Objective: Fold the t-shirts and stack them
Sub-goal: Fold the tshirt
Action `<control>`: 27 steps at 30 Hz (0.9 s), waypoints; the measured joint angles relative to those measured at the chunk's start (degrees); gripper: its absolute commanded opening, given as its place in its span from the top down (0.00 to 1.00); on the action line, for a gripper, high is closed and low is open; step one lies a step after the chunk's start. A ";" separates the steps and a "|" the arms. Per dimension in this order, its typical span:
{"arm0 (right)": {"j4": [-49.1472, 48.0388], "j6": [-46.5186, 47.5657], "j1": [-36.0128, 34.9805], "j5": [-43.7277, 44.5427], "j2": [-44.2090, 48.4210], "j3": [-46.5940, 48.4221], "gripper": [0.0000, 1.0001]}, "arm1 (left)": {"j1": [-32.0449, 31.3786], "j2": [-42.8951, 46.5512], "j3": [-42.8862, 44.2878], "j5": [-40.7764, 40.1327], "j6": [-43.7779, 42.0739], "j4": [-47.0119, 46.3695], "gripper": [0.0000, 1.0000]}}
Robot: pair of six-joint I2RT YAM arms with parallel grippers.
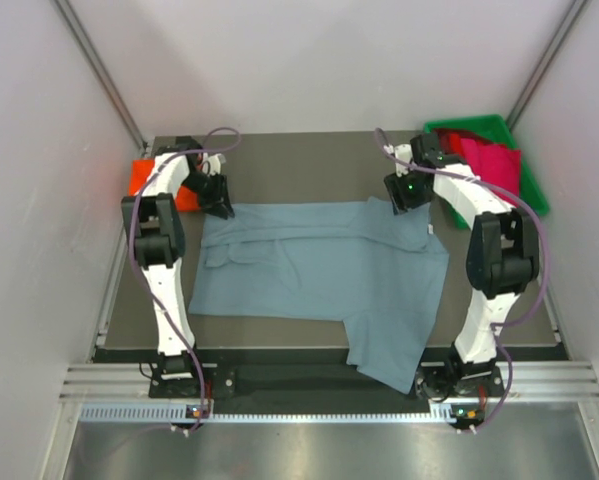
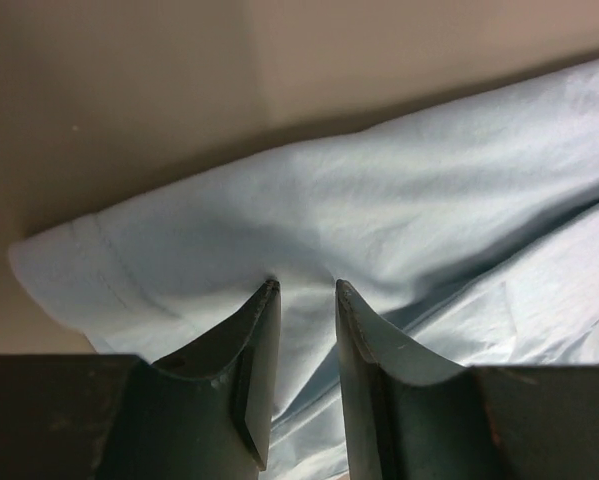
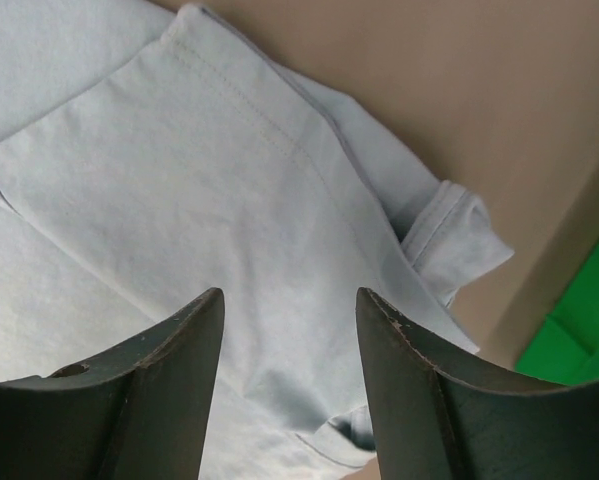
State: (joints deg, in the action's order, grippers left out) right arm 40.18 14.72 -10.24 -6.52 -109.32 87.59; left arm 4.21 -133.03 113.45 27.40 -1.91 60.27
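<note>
Both tools, left tool (image 2: 301, 285) narrowly & right tool (image 3: 289, 295) wider, sit jaws apart over blue-grey shirt (image 1: 319, 270), nothing clamped; part overhanging table (image 1: 309, 165) edge may drag it off.

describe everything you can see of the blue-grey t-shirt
The blue-grey t-shirt is soft, thin-looking cloth with stitched hems, creased and partly folded over itself. It lies spread across the dark table, one corner drooping over the near edge by the right arm's base. The left gripper and right gripper sit at its far corners, fingers apart; the left fingers meet a small pucker in the cloth.
</note>
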 measured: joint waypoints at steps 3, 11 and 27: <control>0.04 -0.35 -0.02 -0.44 -0.50 -0.22 0.44 | -0.42 -0.79 0.68 -0.66 0.07 -0.09 0.65; 0.20 -1.03 -0.02 -0.72 -8.57 3.39 0.44 | -0.39 -3.72 3.74 -3.43 0.96 0.72 0.66; 1.42 -1.22 0.02 1.09 -22.01 21.29 0.44 | -0.55 -8.17 11.98 -5.73 1.62 1.95 0.70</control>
State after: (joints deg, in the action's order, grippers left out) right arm 41.60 13.50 -10.22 -5.43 -131.33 108.88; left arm 3.66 -141.21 125.43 21.67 -0.30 62.22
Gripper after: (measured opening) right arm 0.560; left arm 0.300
